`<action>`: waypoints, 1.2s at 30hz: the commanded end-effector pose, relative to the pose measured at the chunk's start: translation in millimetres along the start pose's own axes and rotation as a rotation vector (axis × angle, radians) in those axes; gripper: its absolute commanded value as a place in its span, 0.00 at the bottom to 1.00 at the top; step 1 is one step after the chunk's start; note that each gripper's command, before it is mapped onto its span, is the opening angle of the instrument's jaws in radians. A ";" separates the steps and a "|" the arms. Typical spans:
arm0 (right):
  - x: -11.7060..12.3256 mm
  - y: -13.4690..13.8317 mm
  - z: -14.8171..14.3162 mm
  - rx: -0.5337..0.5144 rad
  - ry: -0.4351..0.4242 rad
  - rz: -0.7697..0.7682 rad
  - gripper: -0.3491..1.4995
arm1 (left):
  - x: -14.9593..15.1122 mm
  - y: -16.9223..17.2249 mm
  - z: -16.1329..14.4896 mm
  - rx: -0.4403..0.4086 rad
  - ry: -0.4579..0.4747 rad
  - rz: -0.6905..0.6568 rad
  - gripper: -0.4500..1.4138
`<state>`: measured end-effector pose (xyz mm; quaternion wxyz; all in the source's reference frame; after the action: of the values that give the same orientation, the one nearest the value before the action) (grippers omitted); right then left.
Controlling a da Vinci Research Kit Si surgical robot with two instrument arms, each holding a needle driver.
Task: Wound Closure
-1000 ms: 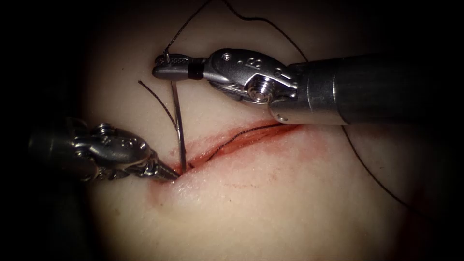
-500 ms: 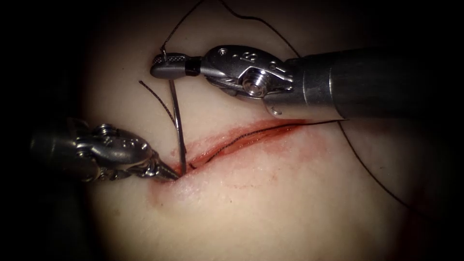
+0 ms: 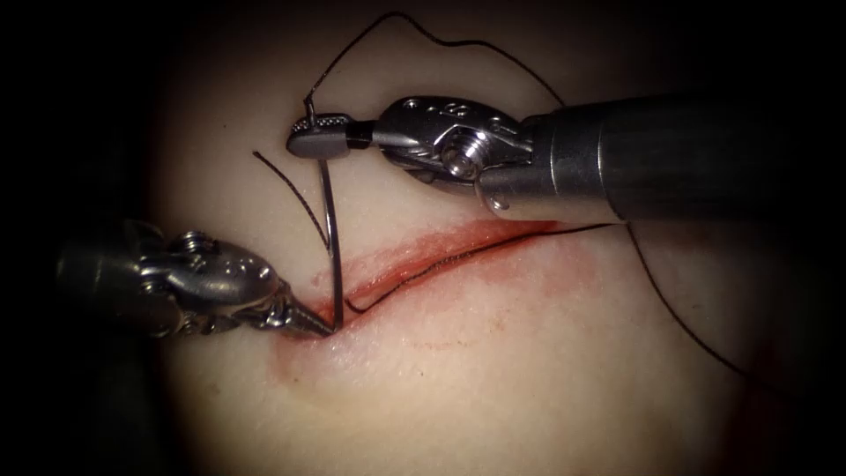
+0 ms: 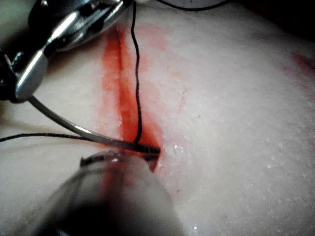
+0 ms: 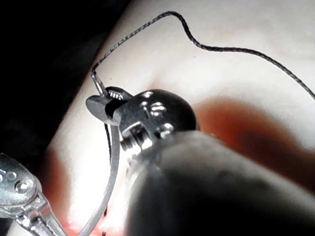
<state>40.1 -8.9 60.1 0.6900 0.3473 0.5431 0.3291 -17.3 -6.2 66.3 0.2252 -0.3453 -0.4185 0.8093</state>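
Note:
The cut (image 3: 441, 251), red along its edges, runs across the tissue (image 3: 493, 379). My right tool (image 3: 315, 138) is shut on the curved needle (image 3: 330, 238) close to its tail, where the thread (image 3: 388, 18) joins. The needle runs steeply down, and its point meets the left end of the cut. Next to that point, my left tool (image 3: 317, 328) presses its closed tip onto the tissue. I cannot tell whether it pinches anything. The left wrist view shows the needle (image 4: 74, 129) reaching the cut beside the left jaws. The right wrist view shows the right tool (image 5: 101, 98) gripping the needle (image 5: 114, 162).
Thread (image 3: 458, 256) lies along the cut and leaves it to the right under the right shaft (image 3: 670, 159). A loose thread end (image 3: 286, 189) lies on the tissue left of the needle. Another strand (image 3: 679, 322) trails off to the lower right.
The right tool has shifted a little right and down and rolled, carrying the needle's tail with it. The needle's point stays at the cut's left end. The left tool has crept slightly down-right.

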 end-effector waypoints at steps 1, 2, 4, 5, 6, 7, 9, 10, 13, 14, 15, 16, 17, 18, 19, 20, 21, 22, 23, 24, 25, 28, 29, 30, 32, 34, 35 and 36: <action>0.3 0.6 0.8 -0.002 0.002 0.022 0.00 | -0.1 -0.3 0.7 0.000 0.000 0.000 0.00; 0.3 0.6 0.7 -0.005 0.004 0.028 0.00 | -0.1 -0.3 0.8 0.000 -0.001 0.000 0.00; 0.2 0.7 0.7 -0.005 0.003 0.033 0.00 | -0.1 -0.2 0.8 0.000 -0.001 0.000 0.00; -0.1 0.7 0.6 -0.006 0.002 0.048 0.00 | -0.1 -0.2 0.8 -0.001 -0.001 -0.005 0.00; -0.2 0.7 0.6 -0.006 0.001 0.059 0.00 | -0.1 -0.2 0.8 -0.001 -0.001 -0.005 0.00; -0.4 0.7 0.6 -0.008 0.002 0.069 0.00 | -0.1 -0.2 0.8 -0.001 -0.002 -0.005 0.00; -0.5 0.7 0.7 -0.011 0.003 0.086 0.00 | -0.1 -0.2 0.8 -0.002 -0.002 -0.005 0.00; -0.5 0.7 0.7 -0.015 0.006 0.098 0.00 | -0.1 -0.2 0.8 -0.002 -0.002 -0.004 0.00; -0.4 0.7 0.8 -0.022 0.007 0.134 0.00 | -0.1 -0.2 0.8 -0.002 -0.003 -0.004 0.00; -0.4 0.7 0.8 -0.025 0.009 0.134 0.00 | -0.1 -0.2 0.8 -0.003 -0.003 -0.004 0.00; -0.3 0.8 0.8 -0.025 0.010 0.135 0.00 | -0.1 -0.2 0.8 -0.003 -0.003 -0.004 0.00; -0.3 0.8 0.8 -0.029 0.012 0.135 0.00 | -0.1 -0.2 0.8 -0.003 -0.003 -0.004 0.00; -0.2 0.9 0.8 -0.030 0.017 0.136 0.00 | -0.1 -0.2 0.9 -0.003 -0.003 -0.003 0.00; 0.0 0.9 0.9 -0.028 0.023 0.137 0.00 | -0.1 -0.1 0.9 -0.003 -0.004 -0.003 0.00; 0.1 1.0 0.9 -0.029 0.028 0.139 0.00 | -0.1 -0.1 0.9 -0.003 -0.004 -0.003 0.00; 0.2 1.0 0.9 -0.030 0.030 0.146 0.00 | -0.1 -0.1 0.9 -0.003 -0.004 -0.003 0.00; 0.3 1.0 0.9 -0.031 0.031 0.141 0.00 | -0.1 -0.1 0.9 -0.004 -0.004 -0.003 0.00; 0.3 1.0 0.9 -0.031 0.031 0.141 0.00 | -0.1 -0.1 0.9 -0.004 -0.004 -0.003 0.00; 0.5 1.0 0.9 -0.033 0.033 0.142 0.00 | -0.1 -0.1 0.9 -0.004 -0.005 -0.008 0.00; 0.4 1.0 0.9 -0.033 0.033 0.142 0.00 | -0.1 -0.1 0.9 -0.004 -0.005 -0.008 0.00; 0.4 1.0 0.9 -0.033 0.032 0.142 0.00 | 0.0 -0.1 0.9 -0.004 -0.005 -0.008 0.00; 0.2 1.0 0.8 -0.027 0.032 0.140 0.00 | -0.1 -0.1 0.9 -0.005 -0.006 -0.008 0.00; 0.2 0.9 0.8 -0.026 0.031 0.140 0.00 | 0.0 -0.1 0.9 -0.005 -0.006 -0.008 0.00; 0.1 0.9 0.7 -0.028 0.028 0.134 0.00 | 0.0 -0.1 0.8 -0.005 -0.006 -0.007 0.00; 0.0 0.7 0.6 -0.020 0.018 0.144 0.00 | 0.0 -0.1 0.8 -0.006 -0.006 -0.007 0.00; -0.5 0.6 0.6 -0.015 0.005 0.163 0.00 | -0.1 -0.1 0.8 -0.007 -0.007 -0.006 0.00; -0.7 0.5 0.6 -0.011 0.001 0.173 0.00 | -0.1 -0.1 0.8 -0.007 -0.008 -0.006 0.00; -1.0 0.5 0.6 -0.009 -0.002 0.188 0.00 | -0.1 -0.1 0.8 -0.008 -0.008 -0.005 0.00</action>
<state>39.5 -9.7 60.9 0.6583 0.3954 0.5045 0.3946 -17.4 -6.4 66.2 0.2246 -0.3417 -0.4232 0.8085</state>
